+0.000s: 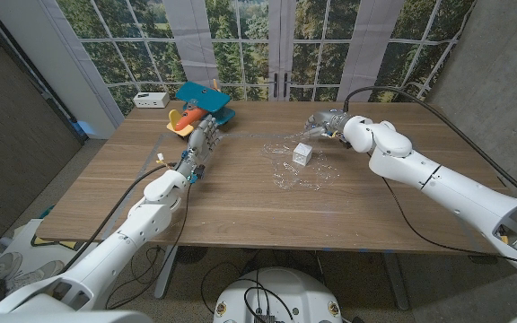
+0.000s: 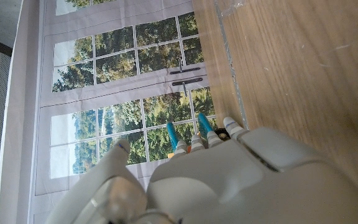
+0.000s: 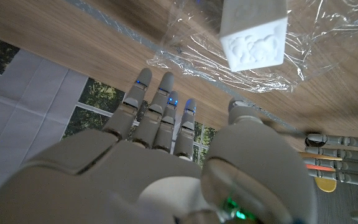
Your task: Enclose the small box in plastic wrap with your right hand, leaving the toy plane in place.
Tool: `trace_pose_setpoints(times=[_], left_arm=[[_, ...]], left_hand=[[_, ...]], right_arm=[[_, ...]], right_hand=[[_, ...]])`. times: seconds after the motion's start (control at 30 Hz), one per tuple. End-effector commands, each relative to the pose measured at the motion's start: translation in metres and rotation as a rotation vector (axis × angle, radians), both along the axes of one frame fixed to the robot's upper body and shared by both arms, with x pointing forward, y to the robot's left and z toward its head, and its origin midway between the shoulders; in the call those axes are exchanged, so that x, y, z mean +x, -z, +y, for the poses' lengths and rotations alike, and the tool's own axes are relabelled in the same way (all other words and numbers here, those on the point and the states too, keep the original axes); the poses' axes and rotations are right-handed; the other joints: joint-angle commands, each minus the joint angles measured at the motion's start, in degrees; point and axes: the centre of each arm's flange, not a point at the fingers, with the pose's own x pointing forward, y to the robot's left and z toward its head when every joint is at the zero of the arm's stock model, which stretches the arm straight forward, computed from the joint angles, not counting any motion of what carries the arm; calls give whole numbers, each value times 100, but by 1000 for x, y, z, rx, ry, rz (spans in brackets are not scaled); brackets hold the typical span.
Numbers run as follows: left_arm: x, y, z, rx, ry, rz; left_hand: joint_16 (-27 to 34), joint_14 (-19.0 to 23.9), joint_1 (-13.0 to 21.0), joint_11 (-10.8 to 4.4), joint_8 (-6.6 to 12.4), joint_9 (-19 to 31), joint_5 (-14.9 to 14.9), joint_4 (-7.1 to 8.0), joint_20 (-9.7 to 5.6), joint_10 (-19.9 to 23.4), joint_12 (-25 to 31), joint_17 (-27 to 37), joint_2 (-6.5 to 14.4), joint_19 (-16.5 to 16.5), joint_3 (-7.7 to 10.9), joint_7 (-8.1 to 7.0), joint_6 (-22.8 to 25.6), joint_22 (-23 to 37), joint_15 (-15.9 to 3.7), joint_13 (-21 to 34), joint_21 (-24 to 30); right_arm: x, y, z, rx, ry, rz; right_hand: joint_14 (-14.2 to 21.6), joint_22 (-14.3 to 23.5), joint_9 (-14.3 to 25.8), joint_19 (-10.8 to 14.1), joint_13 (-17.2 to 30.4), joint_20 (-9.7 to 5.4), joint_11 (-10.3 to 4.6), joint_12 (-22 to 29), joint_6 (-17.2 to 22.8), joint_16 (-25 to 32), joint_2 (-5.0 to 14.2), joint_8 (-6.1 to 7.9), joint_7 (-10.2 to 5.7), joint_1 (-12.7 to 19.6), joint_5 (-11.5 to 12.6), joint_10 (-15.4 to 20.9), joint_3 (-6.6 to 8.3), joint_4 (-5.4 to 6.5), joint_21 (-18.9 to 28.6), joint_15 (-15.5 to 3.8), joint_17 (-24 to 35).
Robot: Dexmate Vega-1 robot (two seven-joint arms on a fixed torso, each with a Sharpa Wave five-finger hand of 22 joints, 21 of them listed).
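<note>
A small white box stands on a crumpled sheet of clear plastic wrap at the middle of the table; the right wrist view shows the box on the wrap too. My right hand hovers just behind and to the right of the box. Its fingers are stretched out toward the wrap's edge and hold nothing. The toy plane, teal with orange and yellow parts, sits at the back left. My left hand lies with its fingers extended against the plane's near side.
A white block with buttons sits at the table's back left corner, beside the plane. Bare wood spreads in front of the wrap to the near edge. Windows stand behind the table.
</note>
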Motion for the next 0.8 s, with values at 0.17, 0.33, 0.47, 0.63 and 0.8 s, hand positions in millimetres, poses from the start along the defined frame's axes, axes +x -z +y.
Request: trace_pose_setpoints(times=[0.17,0.33,0.47,0.63,0.8], left_arm=[[-6,4,0,-13,2,-5],[-9,6,1,-14,-4,-2],[-9,7,1,-16,-3,-1],[-9,7,1,-17,-3,-1],[-10,8,3,-20,-9,2]], left_hand=[[-2,-864,17,31,4,12,8,3,38,-737,-12,16,33,-299,-37,-37,-505,11,28,23,-30],[-1,-859,15,38,3,12,9,4,41,-733,-11,16,33,-295,-39,-38,-505,12,29,23,-35],[2,-851,14,50,6,12,9,5,45,-718,-5,16,34,-291,-40,-43,-494,12,35,23,-37],[3,-845,13,62,7,12,9,7,51,-708,-2,15,33,-288,-43,-47,-486,12,39,23,-43],[3,-842,11,61,7,12,10,8,57,-706,-2,15,32,-283,-45,-48,-482,13,39,23,-47]], right_arm=[[14,-15,15,-23,79,-47],[20,-16,18,-33,97,-53],[27,-18,20,-51,118,-51],[38,-20,20,-52,137,-36],[47,-19,17,-63,155,-22]], right_hand=[[-411,15,39,-87,9,-51,-42,-122,-91,-206,165,-3,-51,257,-64,-236,144,-181,-46,-177,-63],[-412,14,42,-73,6,-79,-90,-118,-63,-217,222,18,-63,366,-79,-207,202,-254,-40,-197,-86],[-389,14,43,-55,5,-99,-114,-110,-54,-212,242,25,-68,425,-91,-175,228,-298,-32,-223,-98],[-358,14,44,-43,3,-111,-101,-92,-22,-199,273,41,-64,443,-108,-117,240,-309,-25,-251,-101],[-307,13,44,-24,1,-132,-89,-73,29,-174,307,63,-55,453,-130,-55,249,-313,-16,-265,-100]])
